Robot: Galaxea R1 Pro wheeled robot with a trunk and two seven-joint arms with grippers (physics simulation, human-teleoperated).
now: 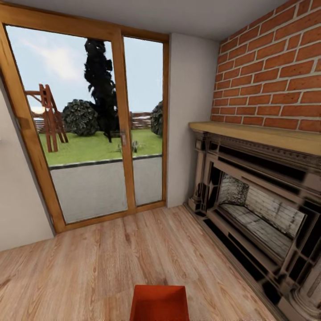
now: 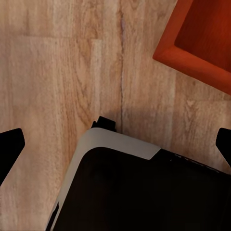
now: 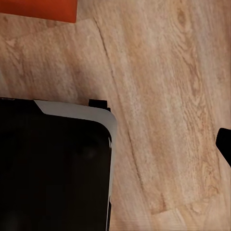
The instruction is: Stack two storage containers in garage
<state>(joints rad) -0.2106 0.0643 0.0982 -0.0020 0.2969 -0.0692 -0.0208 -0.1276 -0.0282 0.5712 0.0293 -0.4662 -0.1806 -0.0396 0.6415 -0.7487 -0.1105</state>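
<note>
- Step in hand: fetching, by my judgement; one orange-red bin (image 1: pixel 159 303) sits on the plank floor (image 1: pixel 89 267) at the bottom centre of the head view, just ahead of my base (image 2: pixel 139 192); its corner shows upper right in the left wrist view.
- Next move calls for lowering both arms to its sides.
- Left gripper (image 2: pixel 115 144): fingers spread wide, empty; right gripper: I cannot tell.
- Room: glass garden door (image 1: pixel 93 129) upper left; brick fireplace (image 1: pixel 263 209) right.

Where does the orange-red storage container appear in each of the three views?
Head view: storage container at the bottom edge, centre, on the plank floor.
Left wrist view: its corner in the upper right.
Right wrist view: a strip at the top left.
Shared landmark: the light wood plank floor.
</note>
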